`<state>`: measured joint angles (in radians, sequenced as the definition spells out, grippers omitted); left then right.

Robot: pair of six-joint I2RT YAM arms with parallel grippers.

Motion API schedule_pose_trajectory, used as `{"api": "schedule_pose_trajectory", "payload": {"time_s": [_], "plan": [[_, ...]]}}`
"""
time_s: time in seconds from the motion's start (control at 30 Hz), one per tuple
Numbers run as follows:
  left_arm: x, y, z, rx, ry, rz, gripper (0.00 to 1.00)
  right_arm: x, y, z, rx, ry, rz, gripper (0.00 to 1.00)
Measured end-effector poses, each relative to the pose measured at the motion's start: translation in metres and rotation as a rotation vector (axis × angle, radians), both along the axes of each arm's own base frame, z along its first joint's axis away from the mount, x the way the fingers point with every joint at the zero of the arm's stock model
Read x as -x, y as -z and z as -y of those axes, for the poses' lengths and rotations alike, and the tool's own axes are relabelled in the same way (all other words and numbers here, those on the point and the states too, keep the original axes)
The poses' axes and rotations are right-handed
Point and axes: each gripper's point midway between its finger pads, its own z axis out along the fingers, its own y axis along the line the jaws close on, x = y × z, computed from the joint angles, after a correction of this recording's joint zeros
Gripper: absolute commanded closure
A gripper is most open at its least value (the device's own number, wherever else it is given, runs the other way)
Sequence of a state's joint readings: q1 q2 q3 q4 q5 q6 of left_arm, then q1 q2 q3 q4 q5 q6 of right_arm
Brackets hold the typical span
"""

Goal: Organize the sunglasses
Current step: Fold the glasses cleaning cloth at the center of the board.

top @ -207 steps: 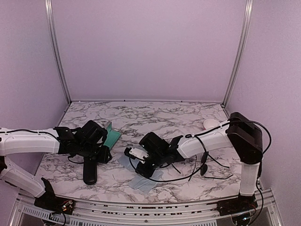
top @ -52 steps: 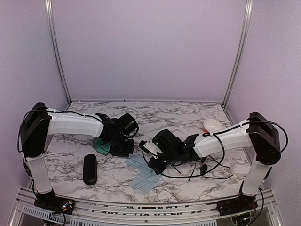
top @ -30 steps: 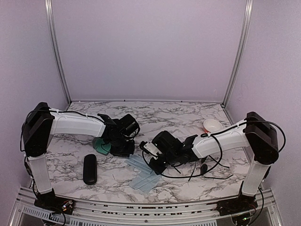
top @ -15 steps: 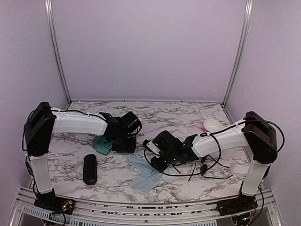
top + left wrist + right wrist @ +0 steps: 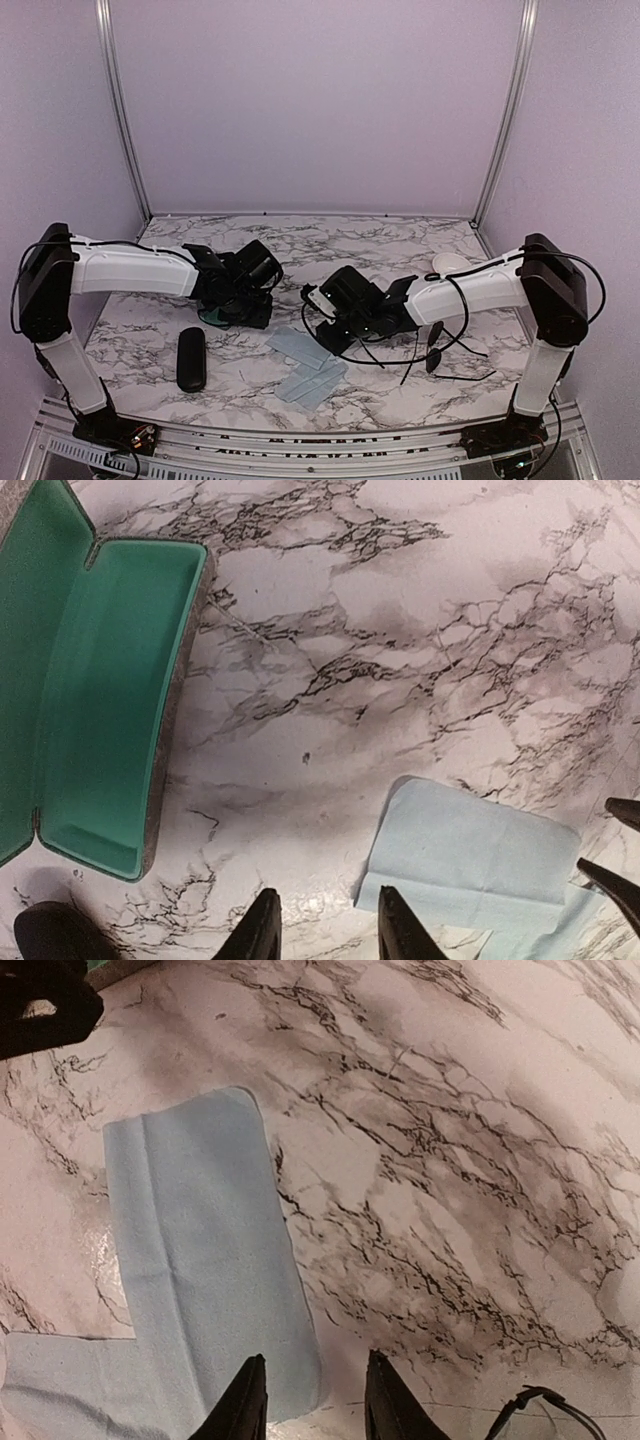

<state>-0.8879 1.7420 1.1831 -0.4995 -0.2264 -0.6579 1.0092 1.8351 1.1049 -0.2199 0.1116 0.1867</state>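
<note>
Soft, even light from above fills the overhead view, and the walls (image 5: pixel 320 110) read lilac; only faint, diffuse shadows fall on the counter (image 5: pixel 240 385). That view is slightly soft, so the sunglasses (image 5: pixel 433 357) show as thin smeared lines. Both wrist views are brighter and sharp on the marble, with pale glare on its glossy surface beside the blue cloth (image 5: pixel 470 855), and a soft grey shadow lies at the right wrist view's upper left.

No writing, label, brand or number can be read anywhere here
</note>
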Motion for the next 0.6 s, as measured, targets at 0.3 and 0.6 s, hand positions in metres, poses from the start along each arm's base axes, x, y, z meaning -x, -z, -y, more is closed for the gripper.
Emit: {"api": "schedule_pose_trajectory", "payload": {"time_s": [0.3, 0.6], "plan": [[0.014, 0.019, 0.0, 0.005, 0.025, -0.05, 0.72, 0.004, -0.004, 0.0, -0.017, -0.013, -0.008, 0.69], [0.011, 0.025, 0.006, -0.013, 0.09, -0.044, 0.71, 0.019, -0.021, 0.015, -0.056, -0.049, 0.009, 0.7]]}}
